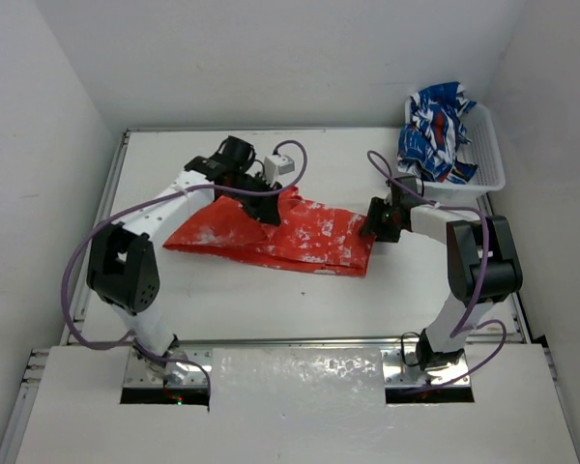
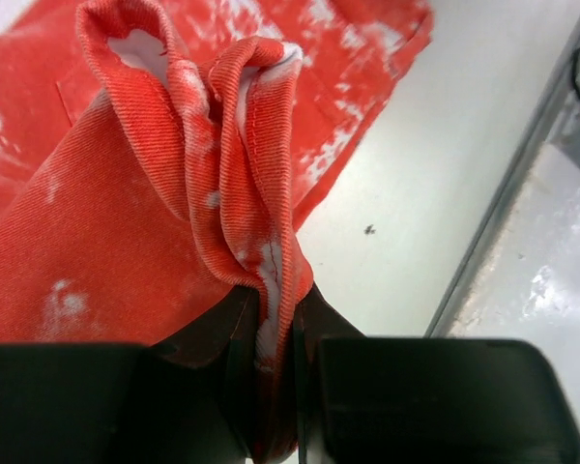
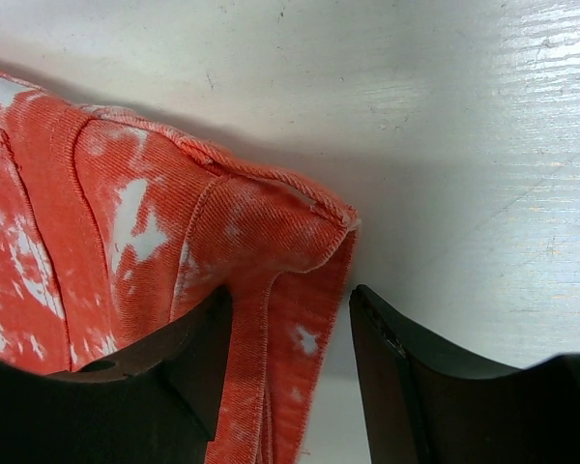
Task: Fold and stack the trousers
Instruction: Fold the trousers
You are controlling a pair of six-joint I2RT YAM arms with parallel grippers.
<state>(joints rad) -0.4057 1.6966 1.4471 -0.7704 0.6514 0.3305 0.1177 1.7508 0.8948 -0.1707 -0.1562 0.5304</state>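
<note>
Clamping trousers (image 1: 309, 237) edge in left end effector (image 2: 268, 329) for folding; you're straddling the far corner with right end effector (image 3: 288, 319), jaws parted.

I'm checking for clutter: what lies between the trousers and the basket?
In the top view, only the right gripper, its purple cable and bare table lie there.

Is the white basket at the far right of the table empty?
No, a crumpled blue, white and red garment fills the white basket.
</note>
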